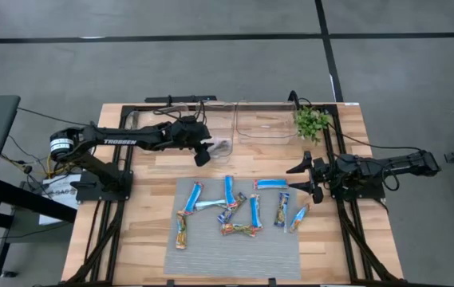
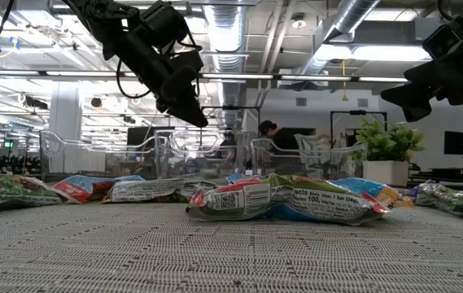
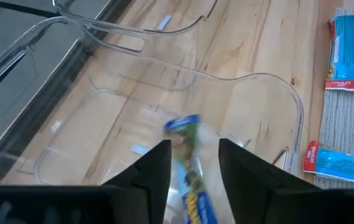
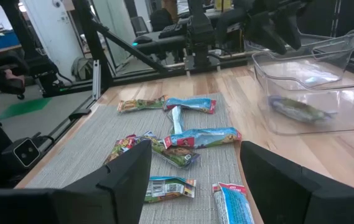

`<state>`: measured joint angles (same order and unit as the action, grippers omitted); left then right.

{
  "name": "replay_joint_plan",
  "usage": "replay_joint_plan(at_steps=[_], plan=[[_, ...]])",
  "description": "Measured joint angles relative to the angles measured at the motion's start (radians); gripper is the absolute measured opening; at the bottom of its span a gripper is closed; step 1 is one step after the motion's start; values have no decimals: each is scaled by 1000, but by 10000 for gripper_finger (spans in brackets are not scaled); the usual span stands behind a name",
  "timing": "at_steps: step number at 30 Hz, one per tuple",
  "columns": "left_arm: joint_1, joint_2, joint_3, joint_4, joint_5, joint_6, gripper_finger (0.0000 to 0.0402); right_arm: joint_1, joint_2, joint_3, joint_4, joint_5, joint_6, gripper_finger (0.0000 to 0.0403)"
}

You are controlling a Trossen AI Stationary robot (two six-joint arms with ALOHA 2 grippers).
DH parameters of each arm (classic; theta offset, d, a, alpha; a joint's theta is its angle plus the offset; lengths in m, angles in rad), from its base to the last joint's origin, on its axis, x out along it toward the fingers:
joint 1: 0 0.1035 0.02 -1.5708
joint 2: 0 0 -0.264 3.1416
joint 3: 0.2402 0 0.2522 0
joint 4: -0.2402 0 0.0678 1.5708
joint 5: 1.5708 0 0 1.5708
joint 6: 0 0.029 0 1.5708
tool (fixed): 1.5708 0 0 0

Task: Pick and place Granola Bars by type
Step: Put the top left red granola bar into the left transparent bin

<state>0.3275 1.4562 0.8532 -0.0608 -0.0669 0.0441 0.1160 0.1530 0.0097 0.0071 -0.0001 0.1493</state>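
My left gripper (image 1: 205, 154) hangs open over a clear bin (image 3: 270, 93) at the table's far side. A green-and-blue granola bar (image 3: 186, 134) shows blurred below the gap between its fingers, touching neither. The right wrist view shows this bar (image 4: 301, 111) low inside the bin, well under the gripper. Several other granola bars (image 1: 229, 189), blue ones and brownish multicoloured ones, lie flat on the grey mat (image 1: 234, 255). My right gripper (image 1: 306, 179) waits open at the mat's right edge, with nothing between its fingers.
More clear bins (image 1: 262, 127) stand in a row along the far edge. A small green plant (image 1: 312, 121) sits in the far right corner. Bare wood lies between the mat and the bins. A person (image 2: 268, 130) shows in the room behind.
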Motion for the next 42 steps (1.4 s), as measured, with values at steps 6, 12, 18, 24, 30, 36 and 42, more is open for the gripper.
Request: replay_joint_plan(at_steps=[6,12,18,24,30,36,42], plan=[[0,-32,0,51,10,-60,139,0,0,0,0,0,0,240],[-3,-125,0,160,38,-122,139,0,0,0,0,0,0,240],[-22,-250,0,240,61,-174,139,0,0,0,0,0,0,240],[-46,-348,0,153,62,-174,139,0,0,0,0,0,0,240],[-140,-367,0,49,63,-179,139,0,0,0,0,0,0,240],[-305,-366,0,-21,68,-190,139,0,0,0,0,0,0,240],[-515,-366,0,-73,69,-193,139,0,0,0,0,0,0,240]])
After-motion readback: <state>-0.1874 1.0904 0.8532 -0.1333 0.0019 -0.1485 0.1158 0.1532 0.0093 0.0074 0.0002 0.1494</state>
